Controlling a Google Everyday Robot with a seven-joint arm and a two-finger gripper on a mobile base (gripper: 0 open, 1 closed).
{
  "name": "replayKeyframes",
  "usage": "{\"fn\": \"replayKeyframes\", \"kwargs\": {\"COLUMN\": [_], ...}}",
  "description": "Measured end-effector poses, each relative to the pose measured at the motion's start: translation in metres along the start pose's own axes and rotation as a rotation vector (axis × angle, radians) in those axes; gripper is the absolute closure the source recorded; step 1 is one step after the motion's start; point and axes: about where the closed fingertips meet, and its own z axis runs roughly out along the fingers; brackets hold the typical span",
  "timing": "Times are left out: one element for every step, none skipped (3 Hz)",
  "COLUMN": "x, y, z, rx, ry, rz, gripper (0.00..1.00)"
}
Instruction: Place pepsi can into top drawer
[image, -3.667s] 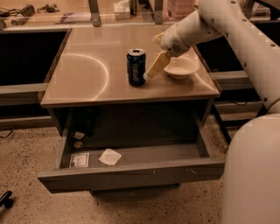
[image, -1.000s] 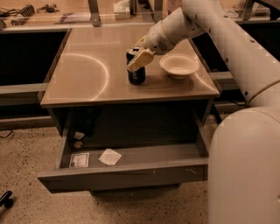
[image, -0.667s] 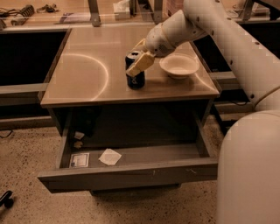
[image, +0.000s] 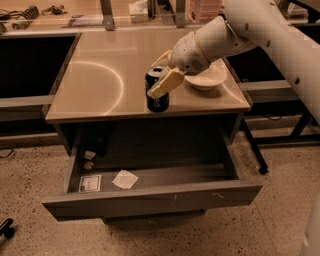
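One pepsi can (image: 159, 102), one bowl (image: 209, 81), one top drawer (image: 150, 198), one paper scrap (image: 124, 179), my one gripper (image: 157, 75) at the can.

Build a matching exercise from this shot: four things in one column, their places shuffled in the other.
Things
1. dark blue cylindrical pepsi can
2. shallow white bowl
3. white paper scrap
4. cream-coloured gripper

Places
A. on the floor of the open grey metal top drawer
B. at the can's top, above the tan tabletop
C. upright near the tabletop's front edge
D. on the tabletop right of the can, partly behind the arm

Pairs: 1-C, 2-D, 3-A, 4-B
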Motion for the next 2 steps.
{"fn": "replayKeyframes", "kwargs": {"x": [-0.015, -0.026], "y": [0.047, 0.104], "z": [-0.021, -0.031], "rx": [-0.002, -0.069], "ry": [-0.026, -0.050], "rz": [-0.018, 0.027], "gripper": [1.00, 1.00]}}
